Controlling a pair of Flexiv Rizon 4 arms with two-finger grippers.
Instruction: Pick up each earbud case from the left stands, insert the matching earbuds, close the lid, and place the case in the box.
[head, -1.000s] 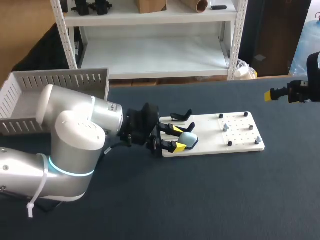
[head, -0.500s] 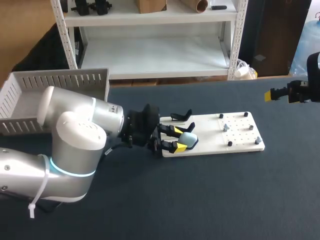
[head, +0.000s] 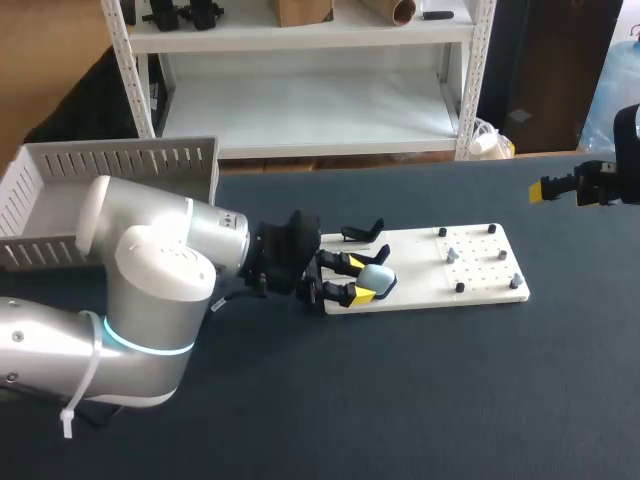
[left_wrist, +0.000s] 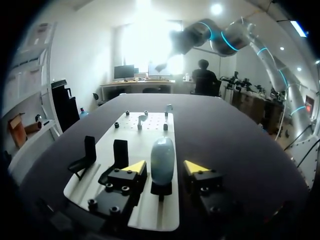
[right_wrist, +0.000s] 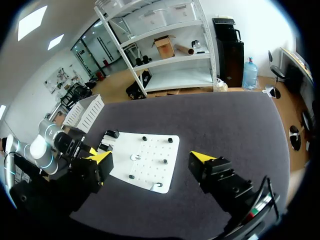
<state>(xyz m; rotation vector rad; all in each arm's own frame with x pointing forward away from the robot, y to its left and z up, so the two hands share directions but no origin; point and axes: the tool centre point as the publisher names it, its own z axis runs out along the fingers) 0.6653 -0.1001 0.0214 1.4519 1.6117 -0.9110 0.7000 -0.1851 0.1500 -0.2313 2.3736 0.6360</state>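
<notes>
Earbud case (left_wrist: 162, 159), pale blue, rounded and closed, stands upright on a small black stand (left_wrist: 161, 189) between the two yellow-tipped fingers of the left gripper (left_wrist: 165, 167). The fingers are spread, with a gap showing on each side of the case, so the gripper holds nothing. Seen from the head camera, the case (head: 378, 276) sits at the left end of a white board (head: 480, 262), with one yellow tip on each side of it.

Two further black stands (left_wrist: 119, 152) rise from the same end of the board, just beside the case's stand. The board's other end carries several small black pegs (head: 459, 287) and a few pale grey pieces (head: 452, 255), too small to identify.

The left arm (head: 150, 280), silver with a glowing blue ring, comes in from the left and lies low over the dark table (head: 450, 380). Behind it, at the table's far left, stands the box (head: 120, 160), pale with slatted walls.

The right gripper (right_wrist: 152, 157) hangs above the table's far right side, well apart from the board. Its fingers are wide apart with nothing between them.
</notes>
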